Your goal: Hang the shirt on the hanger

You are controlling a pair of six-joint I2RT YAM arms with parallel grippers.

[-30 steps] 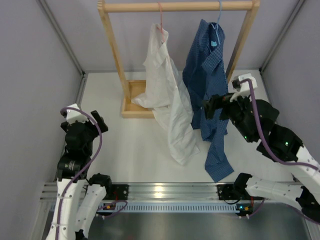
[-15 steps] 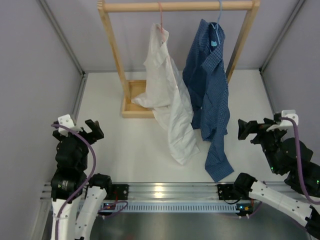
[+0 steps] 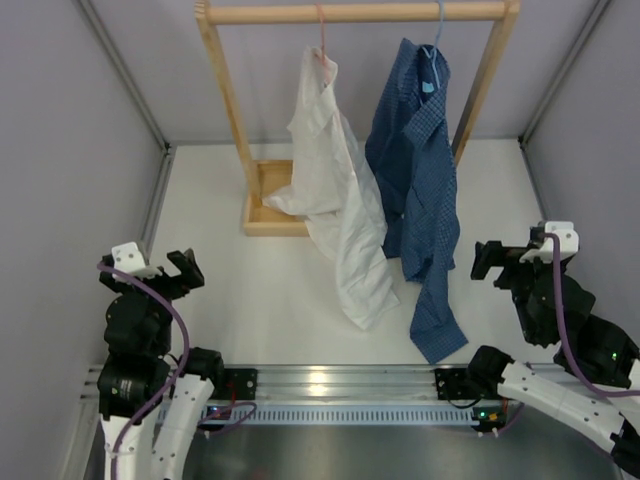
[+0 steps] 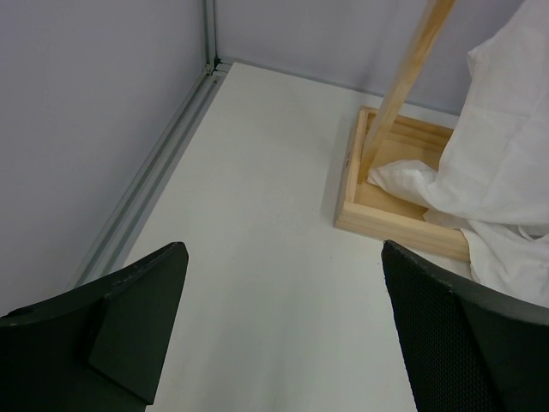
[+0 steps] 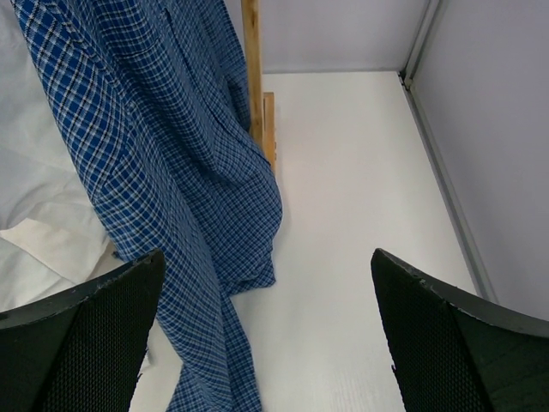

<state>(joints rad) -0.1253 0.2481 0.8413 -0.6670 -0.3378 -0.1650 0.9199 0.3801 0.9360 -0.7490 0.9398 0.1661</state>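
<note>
The white shirt hangs from the pink hanger on the wooden rack, right beside the blue shirt. Only the top view shows the hanger. The left wrist view shows a bit of the white shirt lying in the rack's wooden base. The left gripper is wide open and holds nothing. The right gripper is wide open and empty too, and its camera sees mostly the blue shirt.

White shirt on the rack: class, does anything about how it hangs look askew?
Yes. The white shirt hangs lopsided from the pink hanger; part slumps into the rack's wooden base and its tail trails on the table.
</note>
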